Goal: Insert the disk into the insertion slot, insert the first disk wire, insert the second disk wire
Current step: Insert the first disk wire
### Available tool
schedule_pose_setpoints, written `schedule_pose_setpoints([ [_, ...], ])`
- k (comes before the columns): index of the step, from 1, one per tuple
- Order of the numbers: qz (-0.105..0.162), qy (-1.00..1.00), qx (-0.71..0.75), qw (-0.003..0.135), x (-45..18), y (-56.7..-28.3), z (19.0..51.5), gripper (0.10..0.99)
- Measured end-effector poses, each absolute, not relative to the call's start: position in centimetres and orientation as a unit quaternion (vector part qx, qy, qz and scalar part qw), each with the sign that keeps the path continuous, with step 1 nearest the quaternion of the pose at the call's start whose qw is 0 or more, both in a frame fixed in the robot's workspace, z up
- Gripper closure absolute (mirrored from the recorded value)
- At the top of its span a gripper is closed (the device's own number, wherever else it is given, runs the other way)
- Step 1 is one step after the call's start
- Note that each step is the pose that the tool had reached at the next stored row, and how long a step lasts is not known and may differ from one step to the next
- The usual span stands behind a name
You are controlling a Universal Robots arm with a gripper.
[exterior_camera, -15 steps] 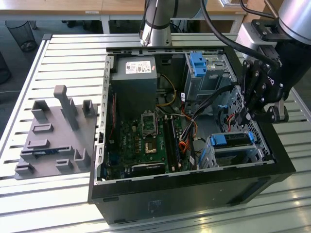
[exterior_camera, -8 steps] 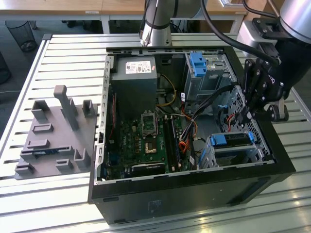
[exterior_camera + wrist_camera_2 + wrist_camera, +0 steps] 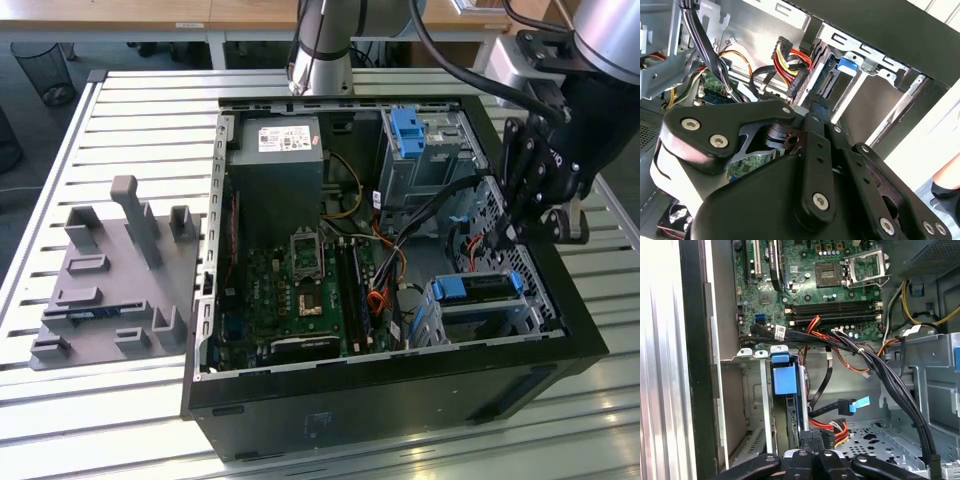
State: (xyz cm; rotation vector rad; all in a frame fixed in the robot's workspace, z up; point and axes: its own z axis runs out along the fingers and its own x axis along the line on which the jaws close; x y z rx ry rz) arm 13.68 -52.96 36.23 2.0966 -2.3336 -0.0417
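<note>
Disk (image 3: 478, 288) lay in the insertion slot (image 3: 432, 318), at six o'clock from my gripper (image 3: 500, 236) in the exterior view, long axis nine-to-three. My jaws looked pressed together, gripping nothing I could see.

No print can be made out on anything in these views except the letters "IQ" on the black gripper. In the exterior view a white label (image 3: 289, 137) lies on top of the grey power supply (image 3: 272, 168) inside the computer case (image 3: 400, 385); its dark lines of print and small marks are too fine to read. In the first wrist view a small white sticker (image 3: 780, 332) is wrapped on the black cable bundle (image 3: 875, 362), and a white tag (image 3: 912, 330) hangs from the wires beside the motherboard (image 3: 805, 275); both are illegible.
</note>
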Motion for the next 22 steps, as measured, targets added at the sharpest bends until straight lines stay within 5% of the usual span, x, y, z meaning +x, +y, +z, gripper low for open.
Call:
schedule_pose_setpoints([
  [22, -0.013, -0.767, 0.641, 0.002, 13.9, -51.3, 35.8, 0.827],
])
